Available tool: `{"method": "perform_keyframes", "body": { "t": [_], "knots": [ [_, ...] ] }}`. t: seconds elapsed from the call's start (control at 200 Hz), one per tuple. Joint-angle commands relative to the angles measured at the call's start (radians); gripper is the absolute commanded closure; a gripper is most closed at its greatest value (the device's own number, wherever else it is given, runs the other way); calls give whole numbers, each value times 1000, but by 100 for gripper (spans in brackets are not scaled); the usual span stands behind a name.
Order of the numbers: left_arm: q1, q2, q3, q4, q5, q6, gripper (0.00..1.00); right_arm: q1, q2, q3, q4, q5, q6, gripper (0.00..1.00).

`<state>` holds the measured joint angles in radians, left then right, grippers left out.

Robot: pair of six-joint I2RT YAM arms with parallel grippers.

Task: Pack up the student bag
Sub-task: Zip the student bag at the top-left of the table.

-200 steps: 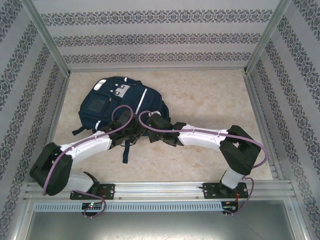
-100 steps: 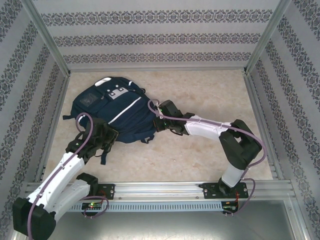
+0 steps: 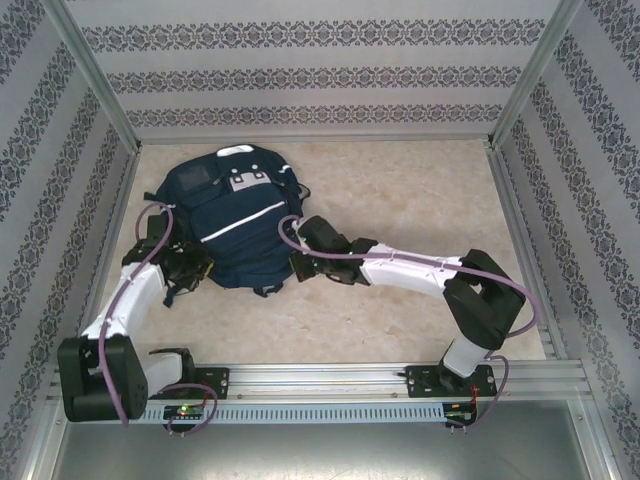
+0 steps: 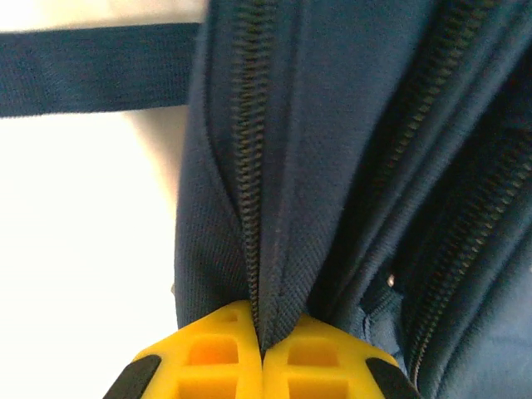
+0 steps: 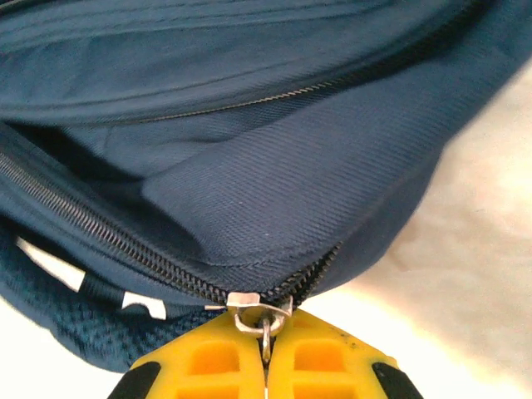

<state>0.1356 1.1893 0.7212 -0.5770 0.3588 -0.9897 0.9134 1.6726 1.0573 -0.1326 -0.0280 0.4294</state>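
Near edge of counter [image 3: 400,300]: both arm bases, arms reach fwd to the student bag [image 3: 235,215]. Left tool [image 3: 193,267] sits at the bag's near-left edge and right tool [image 3: 298,266] at its near-right edge. The two are well apart w/ the bag's near end between them.

Left wrist cam: left tool clenched, yellow fingertips [image 4: 216,362] pressed together on a fold of navy fabric right along a zip [image 4: 248,166]. The zip line runs straight up from the pinch and looks shut. A dark strap [image 4: 91,71] lies flat across the pale counter up-left, joining the bag's side.

Right wrist cam: right tool clenched too, yellow tips pinching the small metal zip pull [image 5: 264,320]. The slider [image 5: 256,301] sits at the bag's lower rim, just above the tips. Zip teeth run off left from the slider, closed as far as visible. Second zip line higher up also looks shut.

Student bag is navy, lying flat and front-up on the counter's left half, toward the far-left corner. White diagonal stripe [image 3: 245,220] crosses the front. Front pocket [image 3: 195,185] and small white patches [image 3: 240,183] are at the far end. Contents: can't tell, inside hidden.
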Motion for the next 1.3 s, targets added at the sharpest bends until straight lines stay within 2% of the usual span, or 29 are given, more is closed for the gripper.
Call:
{"method": "perform_keyframes", "body": {
  "t": [0.0,0.095,0.2,0.34,0.475,0.58,0.719,0.979,1.094,1.129,1.274,1.294],
  "knots": [
    [49,50,82,2,-73,113,88,64,-47,22,-55,77,89,100],
    [48,38,95,-13,-53,94,66,114,15,78,-50,53,100,100],
    [47,-31,62,-28,-2,30,54,146,88,148,-49,11,88,100],
    [2,-199,-27,-33,52,-113,50,173,154,223,-56,-10,68,100],
    [-116,-372,-161,29,53,-321,48,176,186,247,-54,-20,72,100],
    [-204,-441,-251,122,33,-474,47,179,190,250,-54,-22,71,100],
    [-309,-429,-288,238,-26,-569,46,189,190,254,-61,-20,69,100],
    [-337,-292,-228,325,-51,-547,45,212,196,273,-77,-7,56,100],
    [-368,-211,-213,339,-42,-533,49,213,193,273,-76,5,56,100],
    [-382,-196,-215,346,-45,-537,53,213,191,273,-79,9,58,100],
    [-426,-199,-239,345,-101,-574,99,212,191,269,-80,22,58,100],
    [-426,-205,-239,337,-106,-576,100,211,191,270,-82,25,59,100]
  ]
}}
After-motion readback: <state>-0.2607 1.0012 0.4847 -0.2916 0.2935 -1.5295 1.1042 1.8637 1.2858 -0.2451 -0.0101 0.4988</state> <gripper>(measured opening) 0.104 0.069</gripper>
